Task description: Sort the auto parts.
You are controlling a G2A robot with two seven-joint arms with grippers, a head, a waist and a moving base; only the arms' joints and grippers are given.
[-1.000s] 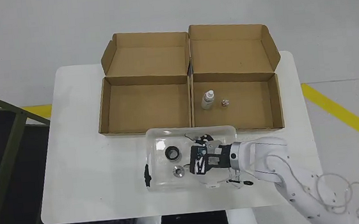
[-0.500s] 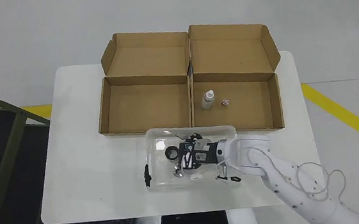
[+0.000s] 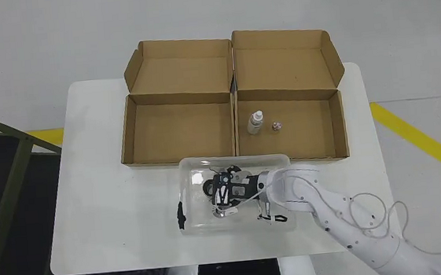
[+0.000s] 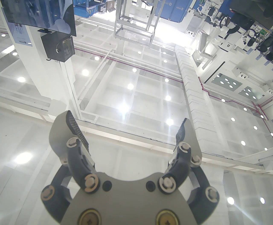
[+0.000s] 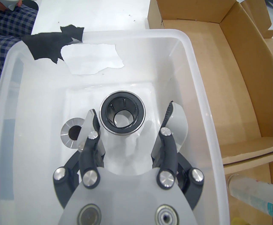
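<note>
Between the fingers of the right pincer (image 5: 131, 109), down inside a clear plastic bin (image 5: 192, 70), stands the bearing sleeve (image 5: 123, 113), upright on its end with the bore showing. The pincer is spread wide and has hold of nothing. One finger stands just beside the sleeve's wall (contact cannot be confirmed) and the other stands off with a clear gap. A steel washer (image 5: 71, 132) lies flat just outside the nearer finger. Beyond the fingertips, a torn black scrap (image 5: 49, 45) and a white paper scrap (image 5: 91, 59) lie against the bin's far end.

Judgement: the step in hand is picking the sleeve out of the bin, and the grasp is not yet made. The next move calls for centring the pincer on the sleeve, closing squarely on its rounded wall so it neither tips nor rolls out, then lifting clear of the bin's rim toward the cardboard boxes (image 3: 177, 133). Which box suits it cannot be told. One box already holds a small bottle (image 3: 255, 122) and a small part (image 3: 278, 124).

The left pincer (image 4: 126, 119) is likewise wide open and empty, pointed up at a white gridded ceiling with round lights. The table (image 3: 99, 187) is white and smooth, on a grey floor marked by a yellow line (image 3: 418, 140).
</note>
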